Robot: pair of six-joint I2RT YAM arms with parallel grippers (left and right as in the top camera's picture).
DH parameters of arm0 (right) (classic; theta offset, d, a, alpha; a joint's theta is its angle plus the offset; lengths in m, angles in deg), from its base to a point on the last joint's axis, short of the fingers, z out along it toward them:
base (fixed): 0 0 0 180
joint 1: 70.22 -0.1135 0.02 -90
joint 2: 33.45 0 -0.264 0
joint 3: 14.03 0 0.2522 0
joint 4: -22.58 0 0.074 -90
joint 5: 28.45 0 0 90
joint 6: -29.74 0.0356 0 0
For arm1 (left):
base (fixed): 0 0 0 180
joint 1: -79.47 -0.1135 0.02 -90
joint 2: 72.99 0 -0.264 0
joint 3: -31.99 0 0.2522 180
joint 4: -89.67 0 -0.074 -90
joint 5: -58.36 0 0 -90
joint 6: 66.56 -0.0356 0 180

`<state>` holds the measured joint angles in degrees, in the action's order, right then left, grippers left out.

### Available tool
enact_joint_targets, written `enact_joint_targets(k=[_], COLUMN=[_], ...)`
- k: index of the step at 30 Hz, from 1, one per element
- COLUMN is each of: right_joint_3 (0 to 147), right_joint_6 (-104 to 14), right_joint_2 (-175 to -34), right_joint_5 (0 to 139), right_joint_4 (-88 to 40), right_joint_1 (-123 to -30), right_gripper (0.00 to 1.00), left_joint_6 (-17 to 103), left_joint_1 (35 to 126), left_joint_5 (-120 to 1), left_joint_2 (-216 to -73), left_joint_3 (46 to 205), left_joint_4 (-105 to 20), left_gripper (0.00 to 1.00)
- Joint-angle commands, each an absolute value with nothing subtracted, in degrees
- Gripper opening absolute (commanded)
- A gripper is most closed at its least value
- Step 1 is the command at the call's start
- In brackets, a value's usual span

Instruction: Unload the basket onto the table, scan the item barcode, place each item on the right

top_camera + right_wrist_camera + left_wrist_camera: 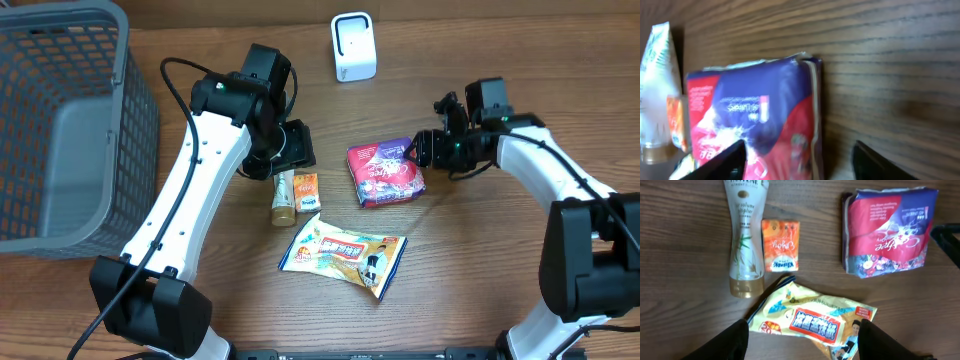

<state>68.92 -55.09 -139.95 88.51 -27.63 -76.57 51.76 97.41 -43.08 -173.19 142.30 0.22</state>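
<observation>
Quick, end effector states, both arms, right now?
Left end effector: open, holding nothing, above the shampoo bottle.
Right end effector: open, holding nothing, at the red and purple pack's edge.

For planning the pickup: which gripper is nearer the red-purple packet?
Right. The right gripper sits at the edge of the packet; the left gripper is by the bottle, farther off.

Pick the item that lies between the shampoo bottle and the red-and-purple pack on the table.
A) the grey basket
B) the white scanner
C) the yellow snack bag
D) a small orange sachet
D: the small orange sachet lies right beside the shampoo bottle, on the side facing the red-and-purple pack; the left wrist view shows the same order.
</observation>
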Motion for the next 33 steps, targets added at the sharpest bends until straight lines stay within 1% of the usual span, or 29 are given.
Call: enact_joint_targets(k=[1,2,3,4,5,10,13,21,24,25,26,29,33], right_joint_3=[65.1,64.9,64.9,65.0,65.1,67.8,71.3,82.8,84.2,84.1,84.1,83.7,82.0], right_joint_6=[-51.2,-51.2,-51.2,-51.2,-51.2,-51.2,-50.7,-42.9,-39.2,-36.2,-34.7,-32.1,-32.1], right_joint_2=[-140.0,-140.0,-140.0,-140.0,-140.0,-139.7,-138.3,-130.8,-128.5,-128.8,-129.1,-130.6,-132.6], right_joint_5=[89.9,89.6,89.4,89.5,89.5,88.9,83.7,52.8,40.0,32.4,30.1,30.7,32.7], right_joint_4=[-24.4,-24.3,-24.4,-24.4,-24.5,-28.0,-33.0,-50.1,-54.0,-57.0,-58.6,-60.9,-57.9], right_joint_1=[-76.6,-76.6,-76.6,-76.6,-76.6,-76.6,-76.6,-79.8,-83.8,-86.3,-87.2,-90.1,-93.2], right_gripper=[0.44,0.35,0.19,0.10,0.04,0.04,0.04,0.04,0.04,0.04,0.04,0.04,0.04], left_joint_6=[50.8,50.8,50.8,50.8,50.8,50.6,50.4,50.4,50.4,50.4,50.4,50.4,50.4], left_joint_1=[97.5,97.5,97.5,97.5,97.5,97.5,97.5,97.5,97.5,97.5,97.5,97.5,97.5], left_joint_5=[-44.0,-44.0,-44.0,-44.0,-43.9,-43.7,-43.7,-43.7,-43.7,-43.7,-43.7,-43.7,-43.7], left_joint_2=[-173.1,-173.1,-173.1,-173.1,-173.1,-173.1,-173.1,-173.1,-173.1,-173.1,-173.1,-173.1,-173.1], left_joint_3=[141.4,141.4,141.4,141.4,141.4,141.4,141.4,141.4,141.4,141.4,141.4,141.4,141.4], left_joint_4=[0.6,0.6,0.6,0.6,0.6,0.7,0.8,0.6,-0.1,-0.2,-0.2,-0.2,-0.6], left_gripper=[0.63,0.64,0.64,0.65,0.65,0.67,0.68,0.69,0.69,0.69,0.69,0.70,0.70])
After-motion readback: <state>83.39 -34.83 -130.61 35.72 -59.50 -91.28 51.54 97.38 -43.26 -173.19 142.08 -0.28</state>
